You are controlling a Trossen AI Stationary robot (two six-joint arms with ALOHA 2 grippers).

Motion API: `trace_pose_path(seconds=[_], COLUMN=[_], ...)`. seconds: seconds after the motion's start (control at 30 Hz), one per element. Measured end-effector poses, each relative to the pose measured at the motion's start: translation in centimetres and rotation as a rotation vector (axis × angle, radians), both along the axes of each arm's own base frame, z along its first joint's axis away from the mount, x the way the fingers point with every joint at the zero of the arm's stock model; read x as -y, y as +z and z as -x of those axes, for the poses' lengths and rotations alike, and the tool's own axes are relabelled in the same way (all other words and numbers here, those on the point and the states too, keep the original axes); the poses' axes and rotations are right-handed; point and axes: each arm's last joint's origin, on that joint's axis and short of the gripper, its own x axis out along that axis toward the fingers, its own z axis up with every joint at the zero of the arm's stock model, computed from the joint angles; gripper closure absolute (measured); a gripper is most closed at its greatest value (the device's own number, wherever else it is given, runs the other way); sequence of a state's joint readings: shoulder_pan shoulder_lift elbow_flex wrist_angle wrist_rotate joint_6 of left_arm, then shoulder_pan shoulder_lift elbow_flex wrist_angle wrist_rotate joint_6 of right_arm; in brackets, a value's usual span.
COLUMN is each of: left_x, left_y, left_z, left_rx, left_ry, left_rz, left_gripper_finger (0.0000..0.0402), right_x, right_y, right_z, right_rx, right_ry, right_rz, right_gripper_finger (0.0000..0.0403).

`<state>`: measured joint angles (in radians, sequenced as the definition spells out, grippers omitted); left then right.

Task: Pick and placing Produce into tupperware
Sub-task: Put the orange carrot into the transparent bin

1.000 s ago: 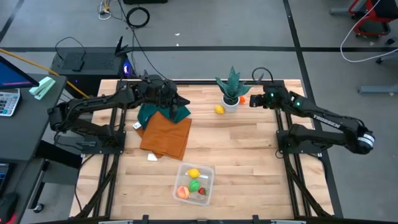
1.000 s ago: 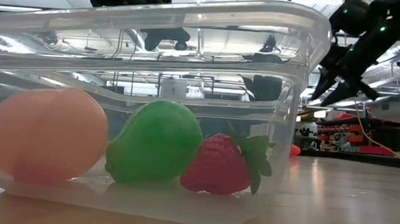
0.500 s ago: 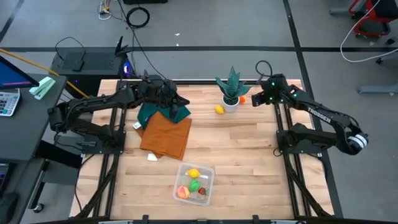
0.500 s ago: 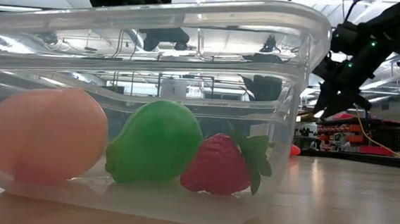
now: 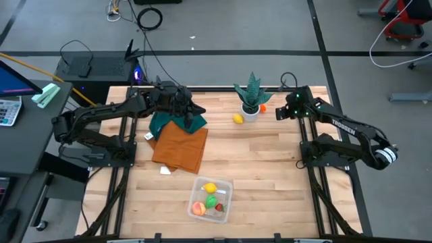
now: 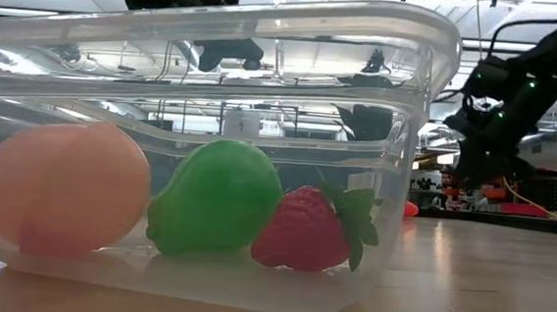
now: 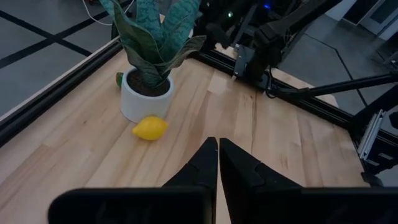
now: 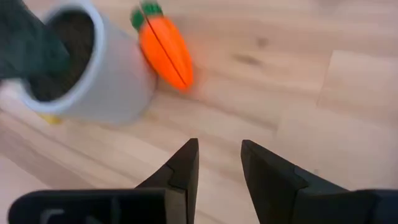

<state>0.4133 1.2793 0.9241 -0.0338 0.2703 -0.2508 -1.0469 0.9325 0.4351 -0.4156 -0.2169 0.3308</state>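
Note:
The clear tupperware (image 5: 212,199) sits near the table's near edge and holds a yellow lemon (image 5: 210,188), a green fruit (image 6: 215,212), a peach-coloured fruit (image 6: 60,191) and a red strawberry (image 6: 303,231). An orange carrot (image 8: 165,53) lies on the table against the white plant pot (image 8: 93,78). A second lemon (image 5: 237,119) lies on the pot's near side. My right gripper (image 8: 219,163) is open and hovers just right of the carrot (image 5: 262,107), touching nothing. My left gripper (image 7: 217,163) is shut and waits over the green cloth (image 5: 177,122).
A spiky green plant (image 5: 250,91) stands in the pot near the far edge. An orange cloth (image 5: 180,148) lies partly over the green cloth at centre left. Bare wood stretches between the pot and the tupperware and along the right side.
My right gripper has come down toward the table beside the carrot and shifted slightly toward the right edge. The left arm and all the produce have stayed where they were.

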Motion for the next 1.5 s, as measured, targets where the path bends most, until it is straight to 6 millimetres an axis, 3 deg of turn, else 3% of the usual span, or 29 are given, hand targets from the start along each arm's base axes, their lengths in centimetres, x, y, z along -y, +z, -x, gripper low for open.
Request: trace_pose_path(seconds=[0.17, 0.4, 0.73, 0.9, 1.5], left_x=[0.0, 0.0, 0.0, 0.0, 0.0], left_y=[0.0, 0.0, 0.0, 0.0, -0.2], left_z=[0.0, 0.0, 0.0, 0.0, 0.1], left_rx=[0.0, 0.002, 0.002, 0.001, -0.022], left_ry=[0.0, 0.007, 0.007, 0.006, 0.007], left_rz=[0.0, 0.018, 0.017, 0.016, 0.027], left_gripper_finger=[0.0375, 0.0384, 0.0381, 0.0374, 0.0387], right_x=[-0.4, -0.7, -0.3, 0.5, 1.8], right_y=[-0.6, -0.5, -1.9, -2.3, -4.1], right_z=[-0.8, -1.9, -3.1, -3.7, -4.8], right_rx=[0.007, -0.133, -0.168, -0.182, -0.189], right_ry=[0.093, 0.247, 0.307, 0.245, 0.296], right_rz=[0.081, 0.252, 0.219, 0.259, 0.277], right_gripper_finger=[0.0318, 0.0299, 0.0184, 0.0143, 0.0142])
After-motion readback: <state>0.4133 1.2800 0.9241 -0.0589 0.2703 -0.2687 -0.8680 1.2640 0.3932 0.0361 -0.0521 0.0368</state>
